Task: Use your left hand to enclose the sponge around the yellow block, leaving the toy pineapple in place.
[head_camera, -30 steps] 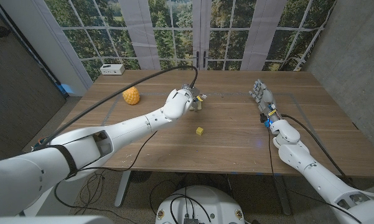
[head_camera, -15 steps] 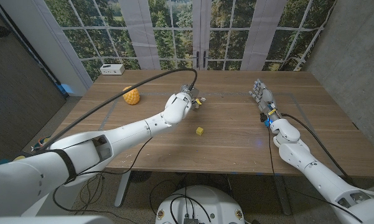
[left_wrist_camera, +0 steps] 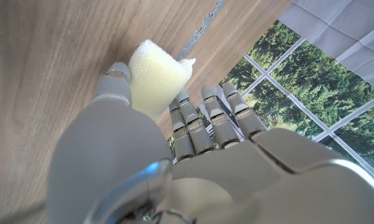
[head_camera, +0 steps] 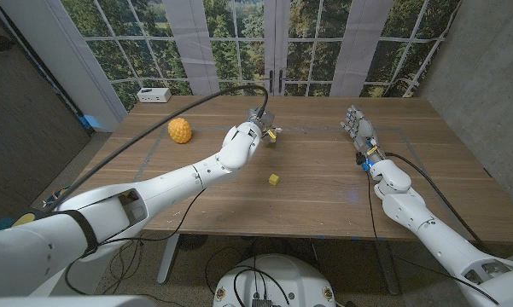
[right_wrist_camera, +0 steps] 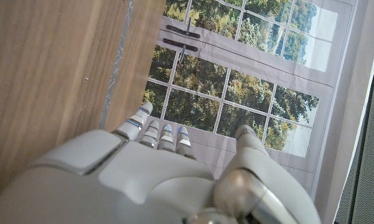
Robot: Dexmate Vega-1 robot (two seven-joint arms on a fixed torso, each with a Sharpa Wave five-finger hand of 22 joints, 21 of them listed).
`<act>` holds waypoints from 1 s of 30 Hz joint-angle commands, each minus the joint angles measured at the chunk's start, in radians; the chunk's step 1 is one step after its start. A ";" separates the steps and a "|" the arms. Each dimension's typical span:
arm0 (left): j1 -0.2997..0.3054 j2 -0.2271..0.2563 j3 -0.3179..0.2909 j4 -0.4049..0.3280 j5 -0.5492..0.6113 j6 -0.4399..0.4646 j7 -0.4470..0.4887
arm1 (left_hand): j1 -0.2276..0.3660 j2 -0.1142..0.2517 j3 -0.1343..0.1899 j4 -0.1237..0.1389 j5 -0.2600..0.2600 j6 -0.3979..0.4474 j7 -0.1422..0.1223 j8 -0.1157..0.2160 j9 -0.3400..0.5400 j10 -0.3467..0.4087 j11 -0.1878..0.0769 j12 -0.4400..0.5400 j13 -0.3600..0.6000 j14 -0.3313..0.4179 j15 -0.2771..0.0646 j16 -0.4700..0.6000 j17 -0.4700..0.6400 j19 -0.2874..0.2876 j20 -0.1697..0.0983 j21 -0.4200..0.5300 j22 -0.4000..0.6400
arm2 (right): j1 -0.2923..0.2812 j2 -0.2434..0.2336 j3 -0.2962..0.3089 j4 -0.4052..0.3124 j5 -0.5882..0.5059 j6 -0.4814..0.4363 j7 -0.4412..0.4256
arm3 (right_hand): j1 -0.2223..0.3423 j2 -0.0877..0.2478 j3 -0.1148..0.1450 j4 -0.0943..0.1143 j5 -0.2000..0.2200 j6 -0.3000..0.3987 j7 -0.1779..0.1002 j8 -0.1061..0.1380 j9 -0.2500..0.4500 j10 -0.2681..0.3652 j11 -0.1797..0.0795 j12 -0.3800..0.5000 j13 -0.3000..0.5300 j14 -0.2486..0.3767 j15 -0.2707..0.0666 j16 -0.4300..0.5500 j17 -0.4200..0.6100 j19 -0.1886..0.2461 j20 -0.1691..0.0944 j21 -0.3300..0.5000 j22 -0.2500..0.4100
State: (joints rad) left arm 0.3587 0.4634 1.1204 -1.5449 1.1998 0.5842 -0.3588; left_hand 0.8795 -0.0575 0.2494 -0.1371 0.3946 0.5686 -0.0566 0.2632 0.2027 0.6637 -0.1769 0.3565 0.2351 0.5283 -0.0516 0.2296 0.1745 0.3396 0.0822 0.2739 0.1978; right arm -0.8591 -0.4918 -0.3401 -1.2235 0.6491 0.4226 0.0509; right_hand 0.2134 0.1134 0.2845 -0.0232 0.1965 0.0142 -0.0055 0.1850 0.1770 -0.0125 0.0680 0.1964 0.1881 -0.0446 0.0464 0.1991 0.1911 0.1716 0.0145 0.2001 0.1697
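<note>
Left hand (head_camera: 258, 128): raised over the table's (head_camera: 324, 188) far middle, pinching pale yellow sponge (left_wrist_camera: 154, 73). Yellow block (head_camera: 274, 180): on table, nearer than that hand, apart from it. Toy pineapple (head_camera: 180, 130): far left. Right hand (head_camera: 359, 132): holds nothing, fingers extended

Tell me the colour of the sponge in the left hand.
Pale yellow, almost cream. The sponge shows best in the left wrist view, held by the left hand.
</note>
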 commanded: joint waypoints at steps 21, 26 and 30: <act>0.095 0.059 -0.118 -0.198 0.133 -0.070 -0.181 | -0.041 0.001 -0.057 0.046 0.001 -0.042 0.008 -0.044 0.001 -0.033 0.007 -0.046 0.007 -0.040 -0.086 -0.036 0.010 -0.008 0.005 -0.004 0.007 | -0.070 -0.034 0.010 -0.134 -0.035 -0.019 -0.081 | -0.011 -0.001 -0.002 0.001 0.005 0.005 -0.006 0.004 0.003 0.008 0.004 0.003 0.003 0.007 0.003 0.002 0.001 0.003 0.003 0.000 0.004; 0.092 0.015 -0.136 -0.139 0.132 -0.036 -0.161 | -0.098 -0.022 -0.115 0.078 -0.014 -0.172 0.024 -0.083 -0.005 -0.163 0.056 -0.119 -0.006 -0.113 -0.042 -0.045 0.012 -0.039 0.020 -0.019 0.007 | -0.072 -0.036 0.008 -0.133 -0.035 -0.015 -0.071 | -0.012 -0.002 -0.003 0.001 0.005 0.006 -0.005 0.004 0.003 0.008 0.003 0.003 0.003 0.007 0.003 0.001 0.001 0.003 0.003 -0.001 0.004; 0.064 -0.011 -0.130 -0.088 0.120 -0.037 -0.162 | -0.120 -0.027 -0.136 0.091 -0.020 -0.202 0.026 -0.083 -0.006 -0.204 0.080 -0.137 -0.010 -0.152 -0.024 -0.049 0.013 -0.051 0.022 -0.025 0.007 | -0.067 -0.036 0.005 -0.124 -0.039 -0.010 -0.063 | -0.013 -0.003 -0.003 0.000 0.005 0.006 -0.005 0.004 0.003 0.008 0.003 0.003 0.003 0.007 0.003 0.001 0.001 0.003 0.004 -0.001 0.004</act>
State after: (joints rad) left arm 0.4564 0.5142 1.0012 -1.7311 1.3033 0.5219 -0.4838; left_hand 0.7713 -0.0843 0.1226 -0.0513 0.3774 0.3781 -0.0316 0.1808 0.1951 0.4743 -0.1072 0.2273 0.2239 0.3907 -0.0450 0.1810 0.1841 0.2958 0.1069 0.2519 0.2025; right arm -0.9168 -0.5227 -0.3351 -1.3400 0.6165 0.4025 -0.0176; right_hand 0.2095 0.1094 0.2845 -0.0232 0.1965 0.0145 -0.0057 0.1850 0.1770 -0.0088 0.0717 0.1964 0.1880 -0.0447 0.0464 0.1991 0.1911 0.1715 0.0144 0.2001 0.1697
